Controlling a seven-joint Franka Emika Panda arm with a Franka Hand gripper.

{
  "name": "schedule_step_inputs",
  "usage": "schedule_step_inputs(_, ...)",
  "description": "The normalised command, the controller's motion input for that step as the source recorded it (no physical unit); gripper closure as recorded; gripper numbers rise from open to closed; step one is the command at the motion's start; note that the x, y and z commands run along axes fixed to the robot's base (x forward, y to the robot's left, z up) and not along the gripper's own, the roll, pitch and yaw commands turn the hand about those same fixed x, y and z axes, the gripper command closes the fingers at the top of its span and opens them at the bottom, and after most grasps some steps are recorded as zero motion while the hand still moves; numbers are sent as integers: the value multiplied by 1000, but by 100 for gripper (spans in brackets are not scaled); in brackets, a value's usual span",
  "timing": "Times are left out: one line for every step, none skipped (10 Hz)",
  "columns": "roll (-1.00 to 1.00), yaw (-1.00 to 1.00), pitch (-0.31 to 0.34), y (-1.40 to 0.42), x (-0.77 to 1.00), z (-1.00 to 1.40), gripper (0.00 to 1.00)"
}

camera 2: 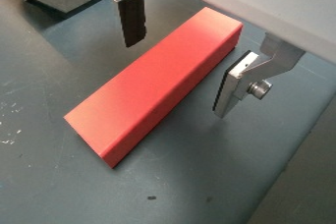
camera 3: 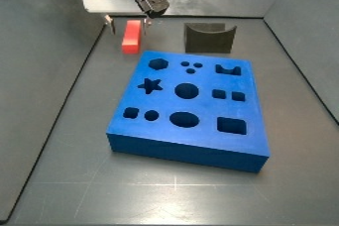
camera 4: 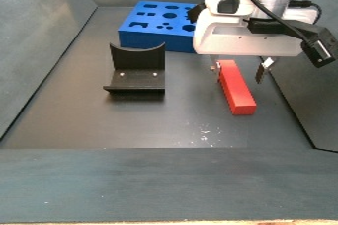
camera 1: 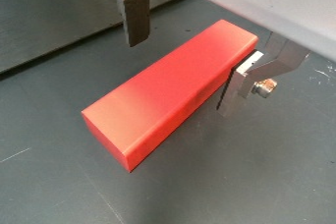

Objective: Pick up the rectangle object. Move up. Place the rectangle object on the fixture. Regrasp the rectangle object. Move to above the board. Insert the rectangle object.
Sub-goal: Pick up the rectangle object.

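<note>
The red block [camera 2: 155, 81], lying flat on the worktop beside the board [camera 3: 192, 106], is straddled near one end by the gripper [camera 2: 184, 56], jaws wide open and empty, and looks rigid, light-ish, smooth-sided, so it's probably best pinched across its narrow width.

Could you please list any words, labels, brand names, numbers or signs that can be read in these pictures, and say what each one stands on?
None: no readable text on the rectangle object, the board, the fixture or the floor.
None on the open pincer straddling the rectangle object, nor on its white housing in a side view.
</note>
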Motion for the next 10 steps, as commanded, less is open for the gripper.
schedule_step_inputs(0, 0, 0, 0, 0, 0, 100)
schedule_step_inputs(0, 0, 0, 0, 0, 0, 100)
schedule_step_inputs(0, 0, 0, 0, 0, 0, 100)
schedule_step_inputs(0, 0, 0, 0, 0, 0, 100)
schedule_step_inputs(0, 0, 0, 0, 0, 0, 100)
schedule_step_inputs(0, 0, 0, 0, 0, 0, 100)
schedule_step_inputs(0, 0, 0, 0, 0, 0, 100)
schedule_step_inputs(0, 0, 0, 0, 0, 0, 100)
schedule_step_inputs(0, 0, 0, 0, 0, 0, 100)
schedule_step_inputs(0, 0, 0, 0, 0, 0, 100)
